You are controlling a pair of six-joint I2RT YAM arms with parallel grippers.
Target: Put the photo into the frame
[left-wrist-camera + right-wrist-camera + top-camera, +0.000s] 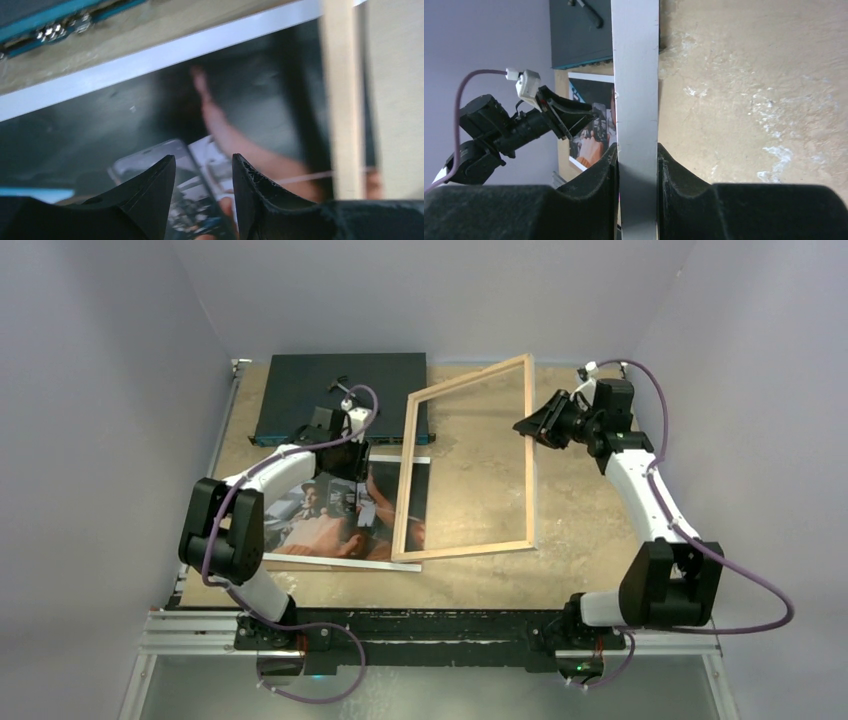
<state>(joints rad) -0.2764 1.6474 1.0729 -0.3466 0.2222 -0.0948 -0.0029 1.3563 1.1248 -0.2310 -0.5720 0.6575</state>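
At the far left of the beige mottled tabletop (580,500) lies a flat dark rectangular box (340,395) with a teal front edge, just beyond the picture. The black 2-fingered left gripper (204,167) hangs just above the glossy, dark and reddish-orange rectangular photo (335,515). Its jaws are partly apart with nothing between them. The photo lies flat, image up, its long sides running left to right and its white-bordered far edge near the box. The thin-railed rectangular light-wood frame (470,465) stands in the way on the right: its left rail crosses the photo's right part. Its long axis runs near to far, skewed, and its far left corner overlaps the box. The black right gripper (636,150) is clamped on the right rail, towards the far end.
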